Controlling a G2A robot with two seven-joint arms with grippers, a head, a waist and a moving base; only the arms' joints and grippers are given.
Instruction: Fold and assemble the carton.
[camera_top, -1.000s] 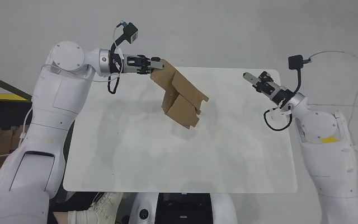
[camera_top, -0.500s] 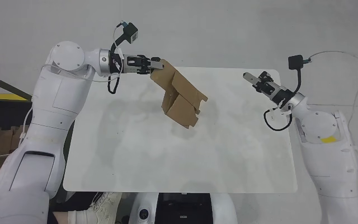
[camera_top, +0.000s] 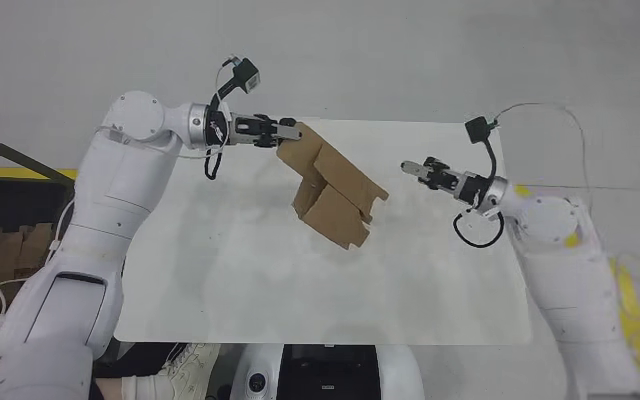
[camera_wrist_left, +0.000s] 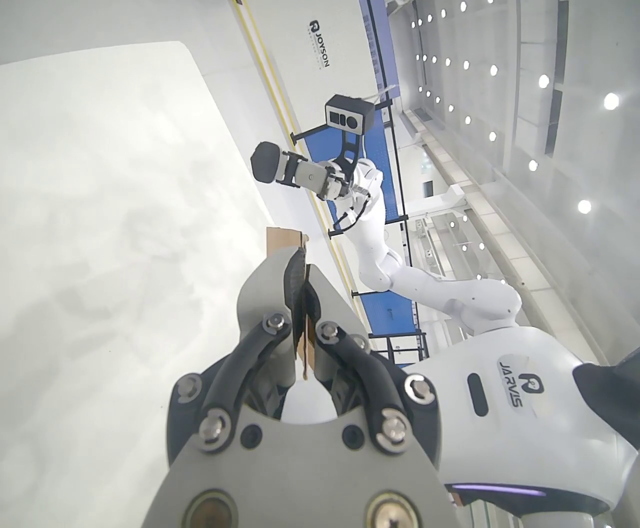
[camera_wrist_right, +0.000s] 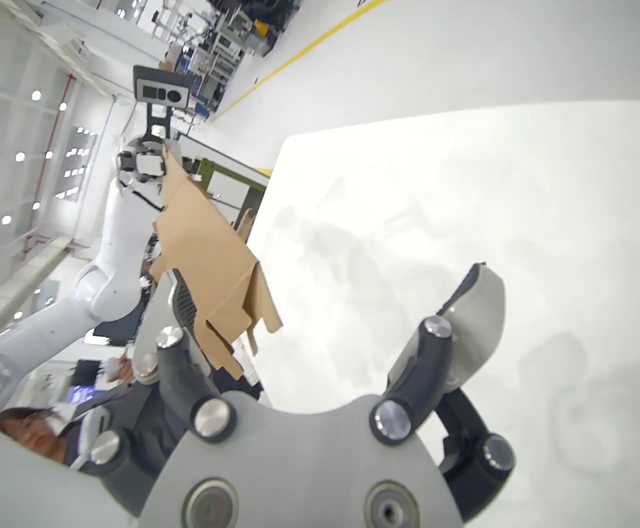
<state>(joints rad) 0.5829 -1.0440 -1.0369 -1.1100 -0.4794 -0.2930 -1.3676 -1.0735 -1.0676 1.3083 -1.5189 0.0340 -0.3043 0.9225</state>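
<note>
A flat brown carton (camera_top: 335, 185) with partly folded flaps hangs tilted above the white table (camera_top: 250, 290), toward its far middle. My left gripper (camera_top: 287, 132) is shut on the carton's far upper edge; in the left wrist view its fingertips (camera_wrist_left: 295, 272) pinch the cardboard edge (camera_wrist_left: 281, 239). My right gripper (camera_top: 410, 167) is open and holds nothing, a short way to the right of the carton at about the same height. From the right wrist, the carton (camera_wrist_right: 210, 250) hangs ahead of the spread right gripper (camera_wrist_right: 325, 300), overlapping one finger (camera_wrist_right: 175, 300).
The table's right edge (camera_top: 515, 250) lies below my right arm. Bare tabletop spreads in front of and under the carton. The floor beyond the table's far edge has a yellow line (camera_wrist_right: 300, 55).
My right gripper has moved left, over the table toward the carton. My left arm has carried the carton slightly right and toward the front.
</note>
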